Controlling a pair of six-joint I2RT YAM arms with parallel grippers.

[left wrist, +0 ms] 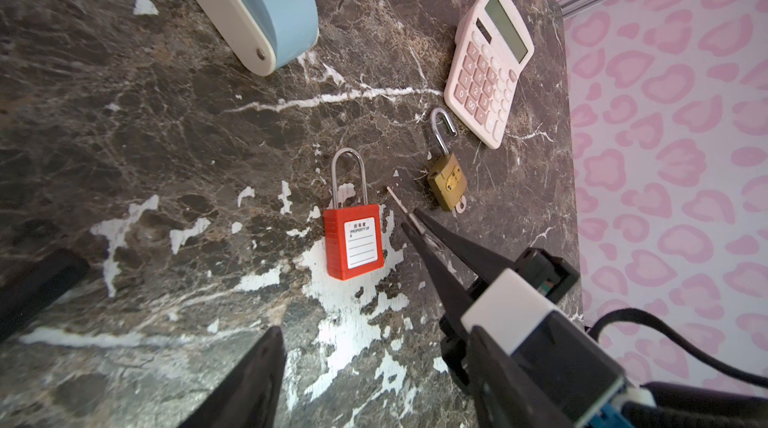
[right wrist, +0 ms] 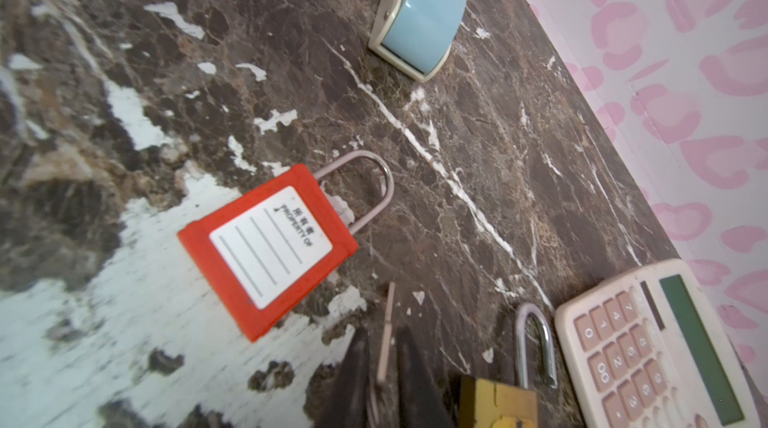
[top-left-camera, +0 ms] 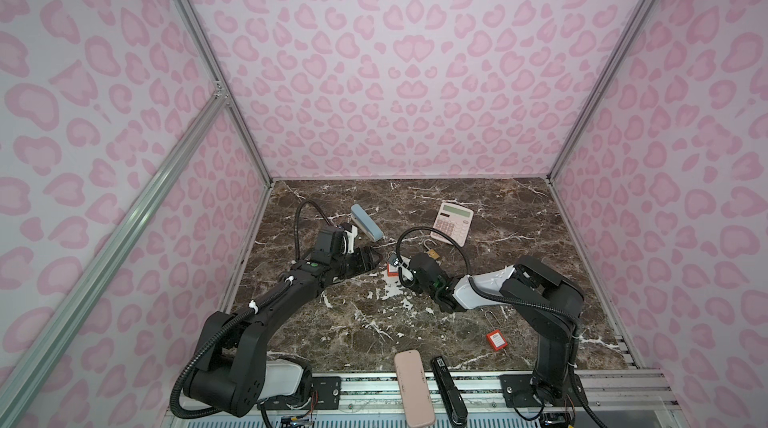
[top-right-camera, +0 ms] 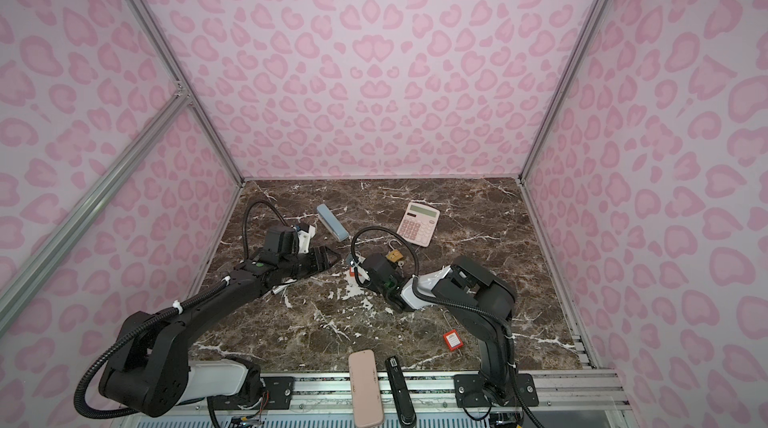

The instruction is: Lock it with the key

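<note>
Near the middle of the brown marble worktop [left wrist: 166,114], the right gripper [left wrist: 411,218] has its jaws narrow around the thin silver key [left wrist: 398,200], between the red plastic padlock [left wrist: 353,241] and the open brass padlock [left wrist: 446,180]. Whether they pinch the key I cannot tell. The left gripper [top-left-camera: 370,258] hangs wide and empty, probably to steady a lock.

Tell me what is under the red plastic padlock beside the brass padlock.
The red plastic padlock lies flat on the brown marble-pattern table, partly on a worn white patch. Nothing else shows at its edges. The spot beneath its body is covered.
</note>
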